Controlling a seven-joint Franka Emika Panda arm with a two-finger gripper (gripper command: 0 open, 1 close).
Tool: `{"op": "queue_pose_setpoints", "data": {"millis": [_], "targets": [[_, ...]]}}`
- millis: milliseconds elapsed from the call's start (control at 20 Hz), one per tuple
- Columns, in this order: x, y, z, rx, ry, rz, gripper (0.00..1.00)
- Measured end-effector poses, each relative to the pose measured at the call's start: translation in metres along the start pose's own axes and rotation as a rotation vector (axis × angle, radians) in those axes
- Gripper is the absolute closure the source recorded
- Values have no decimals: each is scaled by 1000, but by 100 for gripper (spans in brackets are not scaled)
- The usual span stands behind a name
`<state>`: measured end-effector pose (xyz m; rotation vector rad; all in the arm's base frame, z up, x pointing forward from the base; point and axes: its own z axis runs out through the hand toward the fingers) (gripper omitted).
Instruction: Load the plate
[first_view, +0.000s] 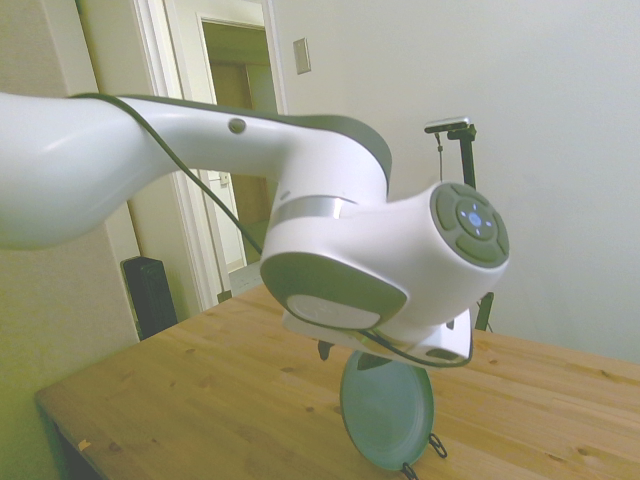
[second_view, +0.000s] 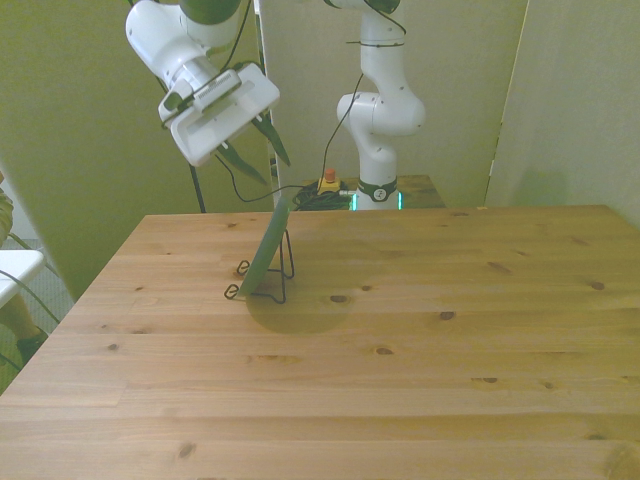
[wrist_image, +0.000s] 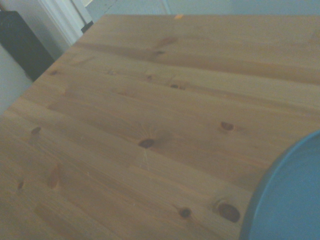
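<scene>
- round dull teal plate stands tilted on edge in black wire rack, far-left wooden tabletop
- end effector above plate, fingers spread, empty

Wooden table — a black wire rack stands on it, propping the plate on edge.

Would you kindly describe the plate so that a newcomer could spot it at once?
Start from the wooden table and look toward the front view's left, near the far edge, below the open pincer. There a thin black wire rack holds the plate on edge. It is the only dish: round, dull teal, and leaning rather than lying flat.
</scene>
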<state>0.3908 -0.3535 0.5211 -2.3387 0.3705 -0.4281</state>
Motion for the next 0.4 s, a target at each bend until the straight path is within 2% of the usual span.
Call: {"op": "queue_pose_setpoints", "data": {"millis": [100, 200, 300, 400], "targets": [[-7, -25, -26, -19, 66, -18, 0], [-13, -49, -32, -46, 108, -39, 0], [-15, -62, -11, -82, 87, -52, 0], [-10, -58, 14, -99, 43, -43, 0]]}}
